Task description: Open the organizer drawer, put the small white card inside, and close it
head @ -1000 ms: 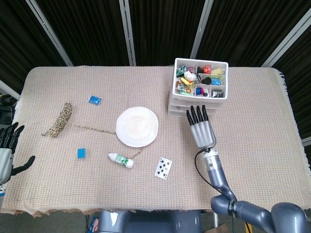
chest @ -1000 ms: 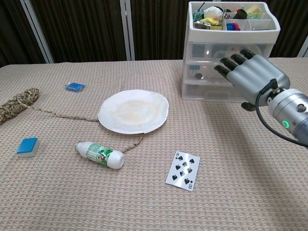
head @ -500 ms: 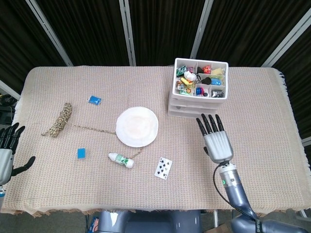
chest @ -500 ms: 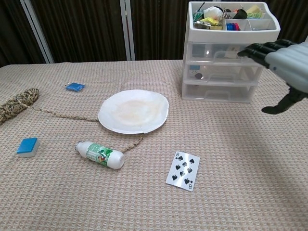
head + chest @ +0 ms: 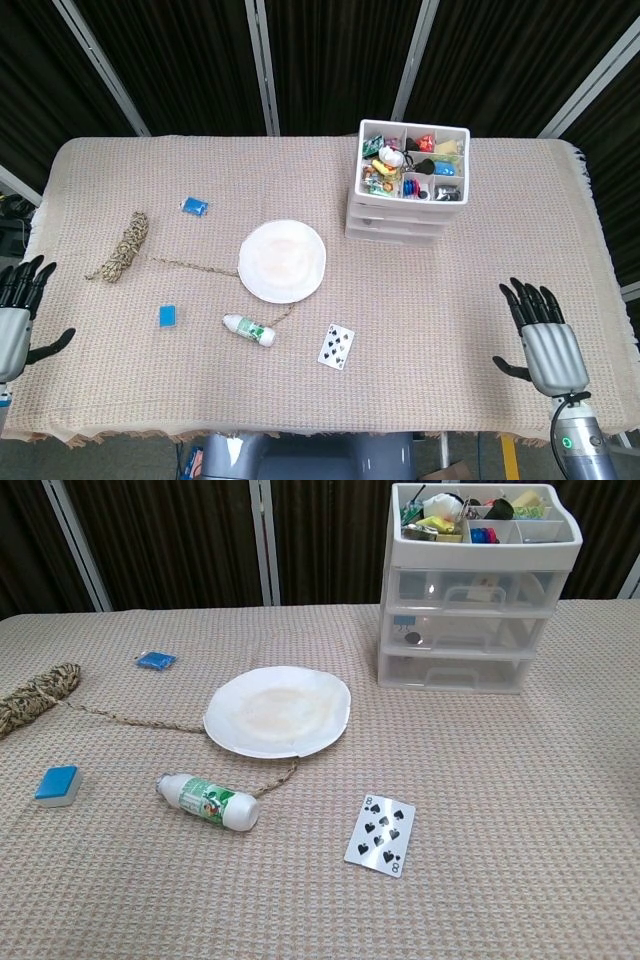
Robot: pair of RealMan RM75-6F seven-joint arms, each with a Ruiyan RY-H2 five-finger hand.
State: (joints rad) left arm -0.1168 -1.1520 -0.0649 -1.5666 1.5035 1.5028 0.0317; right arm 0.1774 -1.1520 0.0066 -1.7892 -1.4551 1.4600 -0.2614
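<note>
The white organizer (image 5: 398,216) (image 5: 465,630) stands at the back right of the table, its three clear drawers all closed and its top tray full of small items. The small white playing card (image 5: 336,346) (image 5: 381,834) lies face up near the front edge, well in front of the organizer. My right hand (image 5: 543,338) hovers open at the front right corner, fingers spread, far from both; the chest view does not show it. My left hand (image 5: 16,314) is open at the far left edge, holding nothing.
A white plate (image 5: 282,260) (image 5: 278,710) sits mid-table with a rope (image 5: 122,246) trailing from the left past it. A small bottle (image 5: 250,330) (image 5: 210,801) lies near the card. Two blue blocks (image 5: 168,315) (image 5: 194,206) lie left.
My right hand has pulled back from the organizer's drawers toward the front right corner, leaving the chest view. The drawers stay closed and the card has not moved.
</note>
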